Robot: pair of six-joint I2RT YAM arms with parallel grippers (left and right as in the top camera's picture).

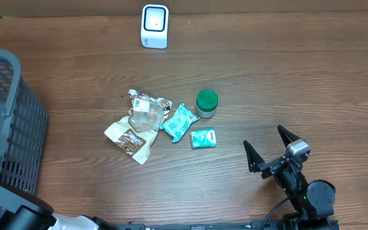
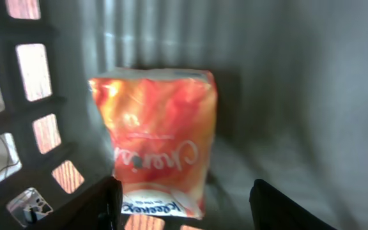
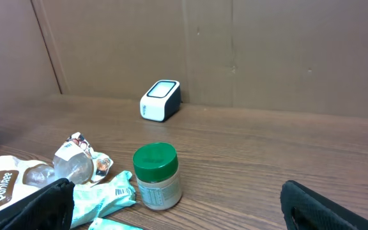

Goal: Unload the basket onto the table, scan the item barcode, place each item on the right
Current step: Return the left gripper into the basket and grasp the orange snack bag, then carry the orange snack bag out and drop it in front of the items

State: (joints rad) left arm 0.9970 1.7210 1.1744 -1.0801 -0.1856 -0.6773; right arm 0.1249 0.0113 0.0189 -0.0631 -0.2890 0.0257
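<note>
Far left, the left claw (image 2: 185, 186) is down inside the grey basket (image 1: 18, 121), fingers apart and clamped on nothing. The orange tissue pack (image 2: 155, 134) sits right in front of it against the slotted wall, its lower edge between the fingers. That pack looks light, puffy and slick, a crinkly film that will buckle under a hard squeeze, so I'd pinch a flat sealed end rather than the belly. No barcode shows on this face. Moving to mid-bench (image 1: 286, 76), a brown pouch (image 1: 131, 137), two teal packets (image 1: 179, 122) and a green-lidded jar (image 1: 206, 103) huddle together; the jar is the one stiff thing. The white scanner (image 1: 154, 26) waits at the far edge. Near right, the right claw (image 1: 262, 135) hovers spread wide, empty.
</note>
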